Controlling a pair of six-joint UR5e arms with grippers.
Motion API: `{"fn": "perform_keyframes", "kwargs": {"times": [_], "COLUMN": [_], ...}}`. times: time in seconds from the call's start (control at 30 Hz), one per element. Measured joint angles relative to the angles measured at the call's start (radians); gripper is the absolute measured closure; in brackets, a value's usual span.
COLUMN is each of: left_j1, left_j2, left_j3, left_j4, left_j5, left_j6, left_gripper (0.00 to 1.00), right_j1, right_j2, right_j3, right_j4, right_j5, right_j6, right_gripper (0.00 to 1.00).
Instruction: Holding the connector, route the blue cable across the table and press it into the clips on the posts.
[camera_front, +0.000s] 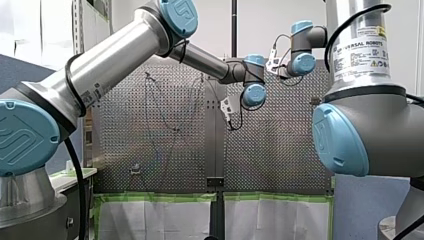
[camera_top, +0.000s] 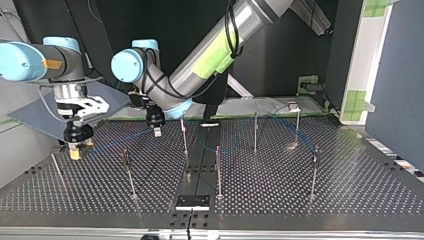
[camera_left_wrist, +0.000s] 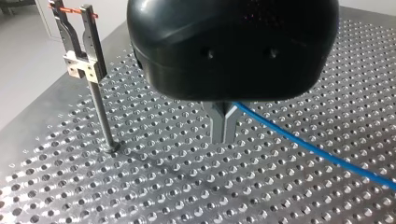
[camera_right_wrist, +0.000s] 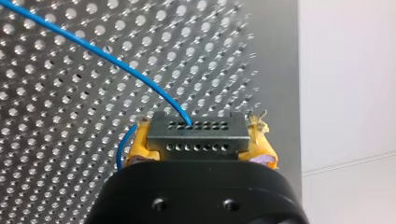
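Step in hand, by judgement: leading the blue cable (camera_left_wrist: 308, 144) over to a post (camera_left_wrist: 100, 116) and seating it in the clip (camera_left_wrist: 77, 42) on top. Would have gone best by keeping the line lightly taut between both grippers, lifting it above clip height, lining it up over the slot, then pressing straight down. Would have needed care against a jerk at the connector (camera_right_wrist: 196, 128) or a knock to the thin post. Found the right gripper (camera_right_wrist: 200, 140) clenched on that connector, yellow pads (camera_right_wrist: 140, 145) against both its ends, high over the table (camera_top: 300, 200) at about nine o'clock in the top view, with the cable leaving the connector's face toward eleven o'clock. Found the left gripper (camera_left_wrist: 223, 126) with metal fingers (camera_left_wrist: 217, 123) pressed together to a hairline, apparently pinching the cable, which emerged at their one o'clock side and trailed off toward four o'clock. Saw the post standing apart at nine o'clock of those fingers, with no cable in its clip. Made out, faintly in the top view, blue arcs running on among farther posts toward two o'clock.
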Motion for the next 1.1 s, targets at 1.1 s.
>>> {"fn": "perform_keyframes", "kwargs": {"times": [1.1], "left_j1": [0.014], "left_j2": [0.065], "left_j3": [0.003], "left_j4": [0.074], "left_j5": [0.041], "left_j6": [0.048], "left_gripper": [1.0], "right_j1": [0.018], "right_j2": [-0.016], "right_j3": [-0.024], "right_j4": [0.027], "right_j5": [-0.063], "right_j6": [-0.012], "right_gripper": [1.0]}}
